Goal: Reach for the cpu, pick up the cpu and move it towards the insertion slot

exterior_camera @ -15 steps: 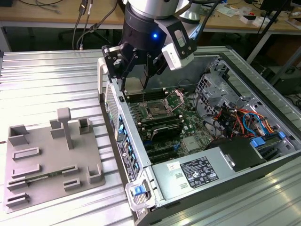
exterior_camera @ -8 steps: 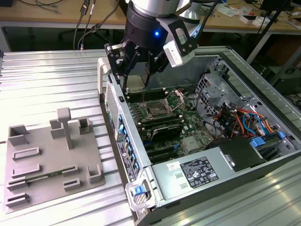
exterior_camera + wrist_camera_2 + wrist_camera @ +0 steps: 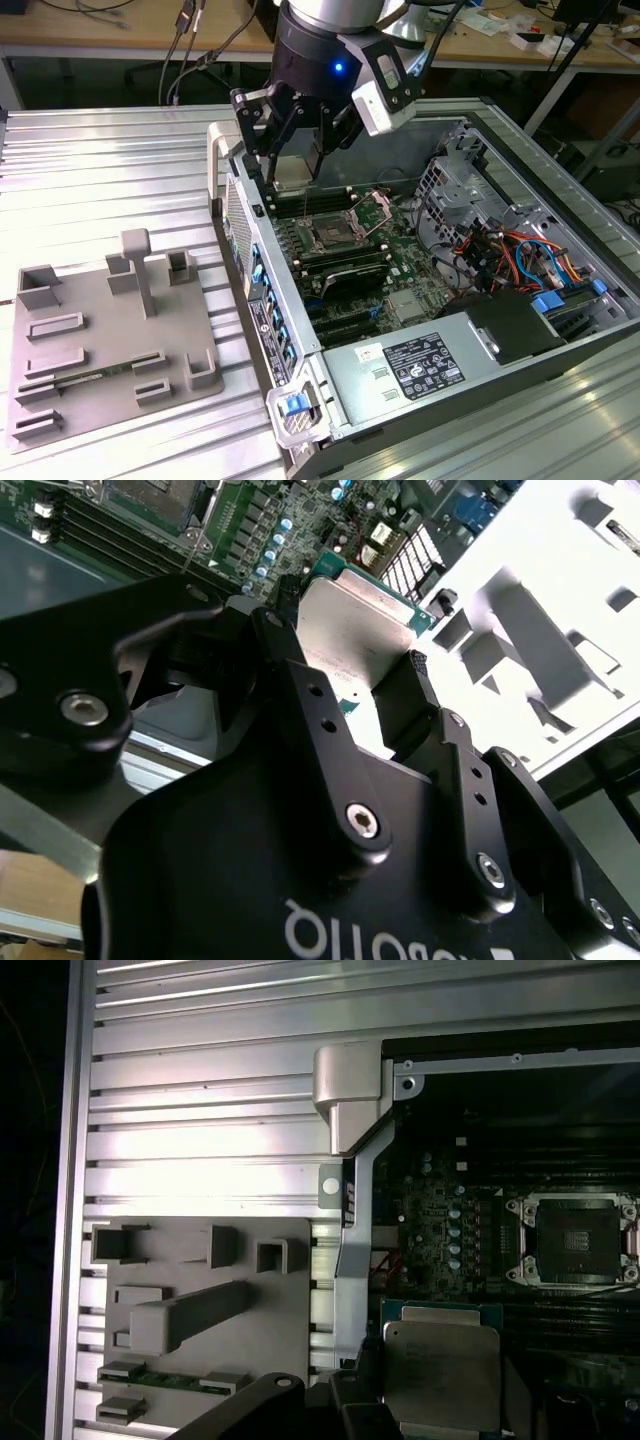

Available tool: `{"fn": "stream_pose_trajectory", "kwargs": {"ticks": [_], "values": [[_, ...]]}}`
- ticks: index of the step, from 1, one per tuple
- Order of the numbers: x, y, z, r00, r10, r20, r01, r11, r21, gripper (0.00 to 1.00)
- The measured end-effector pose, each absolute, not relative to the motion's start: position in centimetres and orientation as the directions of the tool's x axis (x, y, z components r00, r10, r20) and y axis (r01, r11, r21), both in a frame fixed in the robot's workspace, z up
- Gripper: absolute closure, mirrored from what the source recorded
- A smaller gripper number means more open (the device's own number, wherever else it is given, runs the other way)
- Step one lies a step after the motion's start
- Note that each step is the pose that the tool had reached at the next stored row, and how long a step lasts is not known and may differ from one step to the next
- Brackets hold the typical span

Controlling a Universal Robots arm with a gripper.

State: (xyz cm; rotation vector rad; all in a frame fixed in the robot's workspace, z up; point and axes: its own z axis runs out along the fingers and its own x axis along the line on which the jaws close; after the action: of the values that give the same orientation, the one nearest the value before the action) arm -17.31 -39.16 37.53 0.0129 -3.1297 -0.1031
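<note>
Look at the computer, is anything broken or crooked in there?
Nothing looks broken or spilled. The claw holds the cpu in the air over the open case's edge, not yet at the insertion slot, which sits open. The grey tray lies flat on the table beside the case.

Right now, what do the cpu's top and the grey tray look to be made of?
The cpu, held in the gripper, has a pale silvery top with a dull sheen, likely metal, over a greenish board edge. The grey tray looks like matte moulded plastic: uniform colour, no glints, blocky raised shapes.
</note>
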Motion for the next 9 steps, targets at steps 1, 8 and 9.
{"fn": "stream_pose_trajectory", "kwargs": {"ticks": [1, 8, 9], "values": [[-17.1, -39.1, 37.5, -1.0, -0.008, 0.01, -0.008, 0.998, 0.066, 0.45], [-15.1, -38.7, 37.5, -1.0, -0.006, 0.01, -0.005, 0.998, 0.063, 0.45], [-14.5, -38.7, 37.5, -1.0, -0.005, 0.01, -0.004, 0.998, 0.063, 0.45]]}}
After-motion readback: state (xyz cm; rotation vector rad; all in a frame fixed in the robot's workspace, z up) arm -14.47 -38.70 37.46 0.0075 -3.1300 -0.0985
